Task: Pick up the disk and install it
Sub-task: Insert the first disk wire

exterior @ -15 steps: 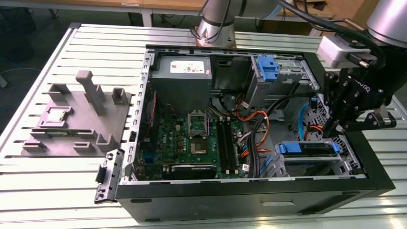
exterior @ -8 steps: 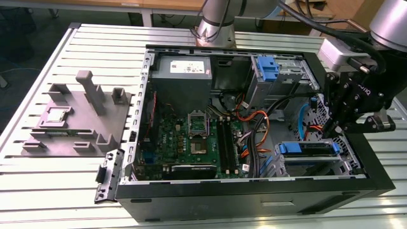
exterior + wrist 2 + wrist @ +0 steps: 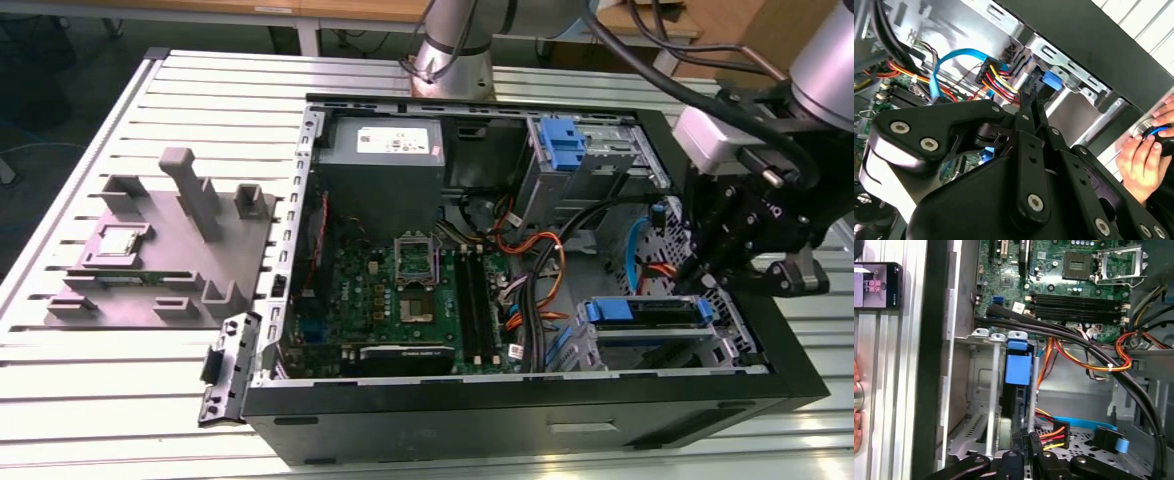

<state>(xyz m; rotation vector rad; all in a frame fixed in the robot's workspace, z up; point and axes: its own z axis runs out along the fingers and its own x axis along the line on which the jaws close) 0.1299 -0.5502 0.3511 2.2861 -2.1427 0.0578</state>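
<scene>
**A:** In the exterior view, where is the disk (image 3: pixel 647 312)?

**B:** It lies in the lower bay (image 3: pixel 721 345), at 4 o'clock in the open case (image 3: pixel 534 420). The gripper (image 3: pixel 721 270) hangs just above it, at 3 o'clock. The orange cables (image 3: pixel 541 250) pass close to the bay, and I think the arm could catch them.

**A:** And in the second wrist view?

**B:** The fingers (image 3: pixel 1023 112) are nearly closed, with a small gap between them. I cannot tell if they pinch something. The wire bundle (image 3: pixel 996 82) and the blue cable (image 3: pixel 954 55) are very near the tips, so a push could trap a wire. A person's hand (image 3: pixel 1144 155) rests outside the case wall, which I judge to be a risk if the arm swings out.

**A:** What about the first wrist view?

**B:** The disk (image 3: pixel 1018 367) stands on edge between the metal rails (image 3: pixel 994 390) of the bay, and the gripper (image 3: pixel 1029 442) is at its end. If the push is not straight, the blue carrier may jam on a rail. The red and yellow connector (image 3: pixel 1054 432) lies just beside the fingers and could be knocked. A phone (image 3: pixel 876 285) lies on the surface, well apart.
</scene>
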